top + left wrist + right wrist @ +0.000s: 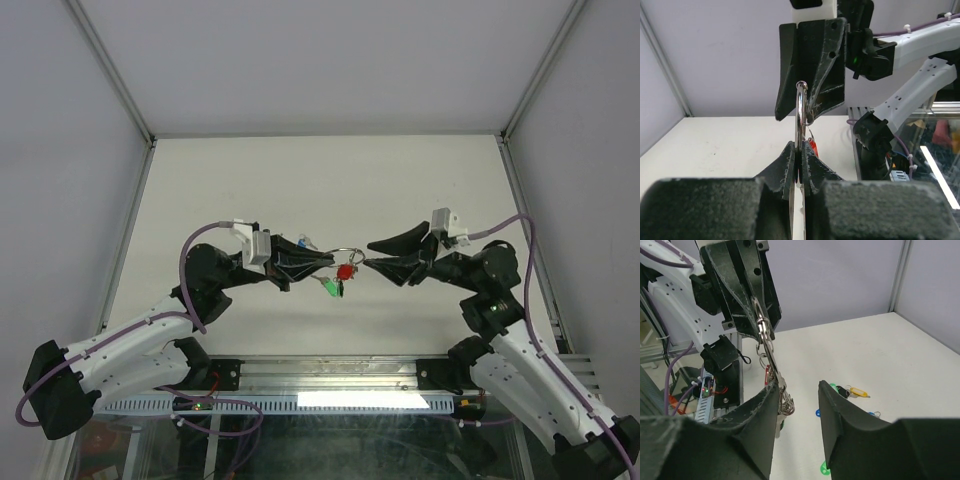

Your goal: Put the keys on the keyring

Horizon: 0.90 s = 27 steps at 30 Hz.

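Left gripper (800,152) is pressed tight on the keyring (801,112). In my left wrist view the ring stands upright on edge at frame centre, rising out of the pinched fingertips. In the top view the ring (345,254) hangs in the air at mid-frame, right between the two arms.

A red-capped key (346,271) dangles just under it. There's a green-capped key (329,288) lower again, and I can't tell whether that one hangs or lies on the table (300,180).

Right gripper (797,390) is spread, with a clear gap between its fingers (840,410). In its own view the ring (766,342) slants down from the upper left, and its lower end and silver keys sit against the inner face of the frame-left finger.

Loose on the table through the gap I see a yellow-capped key (858,391) at centre right and a blue-capped key (818,413) beside the frame-right finger.
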{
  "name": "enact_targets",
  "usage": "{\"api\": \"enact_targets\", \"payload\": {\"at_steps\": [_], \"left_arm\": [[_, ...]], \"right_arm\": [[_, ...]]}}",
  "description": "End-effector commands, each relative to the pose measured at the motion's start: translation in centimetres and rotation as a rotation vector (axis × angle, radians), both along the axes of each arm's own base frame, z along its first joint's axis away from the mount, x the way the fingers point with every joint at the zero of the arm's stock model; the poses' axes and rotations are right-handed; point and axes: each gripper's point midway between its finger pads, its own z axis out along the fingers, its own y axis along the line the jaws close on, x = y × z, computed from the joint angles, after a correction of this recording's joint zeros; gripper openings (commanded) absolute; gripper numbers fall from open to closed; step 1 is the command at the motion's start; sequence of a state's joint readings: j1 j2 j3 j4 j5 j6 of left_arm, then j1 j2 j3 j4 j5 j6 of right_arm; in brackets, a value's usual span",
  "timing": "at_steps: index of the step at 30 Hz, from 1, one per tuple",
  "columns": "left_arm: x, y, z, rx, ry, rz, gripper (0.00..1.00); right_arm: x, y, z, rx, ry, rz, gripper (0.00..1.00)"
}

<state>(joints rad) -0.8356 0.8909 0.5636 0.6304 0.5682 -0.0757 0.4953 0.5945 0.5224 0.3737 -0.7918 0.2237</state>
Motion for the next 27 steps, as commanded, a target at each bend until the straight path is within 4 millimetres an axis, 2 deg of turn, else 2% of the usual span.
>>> {"api": "enact_targets", "payload": {"at_steps": [1, 9, 15, 18, 21, 22, 24, 25, 26, 27], "left_arm": [[-1.0, 0.6, 2.5, -0.073, -0.072, -0.039, 0.00], [-1.1, 0.5, 2.3, -0.065, -0.066, -0.051, 0.00], [-1.0, 0.4, 2.2, -0.061, -0.056, -0.048, 0.00], [-0.9, 0.3, 2.0, -0.057, -0.051, -0.049, 0.00], [-0.8, 0.3, 1.7, -0.053, -0.040, -0.043, 0.00], [-0.6, 0.4, 1.7, -0.053, -0.033, -0.032, 0.00], [-0.2, 0.5, 1.5, -0.052, -0.018, -0.006, 0.00], [0.1, 0.6, 1.6, -0.052, -0.011, 0.012, 0.00], [0.4, 0.8, 1.5, -0.048, -0.002, 0.037, 0.02], [0.8, 1.1, 1.6, -0.046, 0.006, 0.067, 0.08]], "right_arm": [[-0.1, 0.5, 2.0, 0.005, -0.119, 0.007, 0.38], [-0.8, 2.0, 1.7, -0.004, -0.121, 0.066, 0.29], [-1.6, 2.6, 2.0, -0.002, -0.146, 0.104, 0.27], [-2.0, 2.7, 2.3, 0.003, -0.161, 0.119, 0.20], [-2.3, 2.8, 2.5, -0.003, -0.178, 0.138, 0.03], [-2.3, 2.8, 2.5, -0.013, -0.187, 0.134, 0.00], [-1.8, 2.6, 2.5, -0.049, -0.202, 0.096, 0.00], [-1.1, 2.3, 1.8, -0.095, -0.182, 0.059, 0.00], [-0.4, 2.0, 1.4, -0.141, -0.172, 0.017, 0.00], [0.4, 1.6, 1.2, -0.188, -0.163, -0.034, 0.00]]}}
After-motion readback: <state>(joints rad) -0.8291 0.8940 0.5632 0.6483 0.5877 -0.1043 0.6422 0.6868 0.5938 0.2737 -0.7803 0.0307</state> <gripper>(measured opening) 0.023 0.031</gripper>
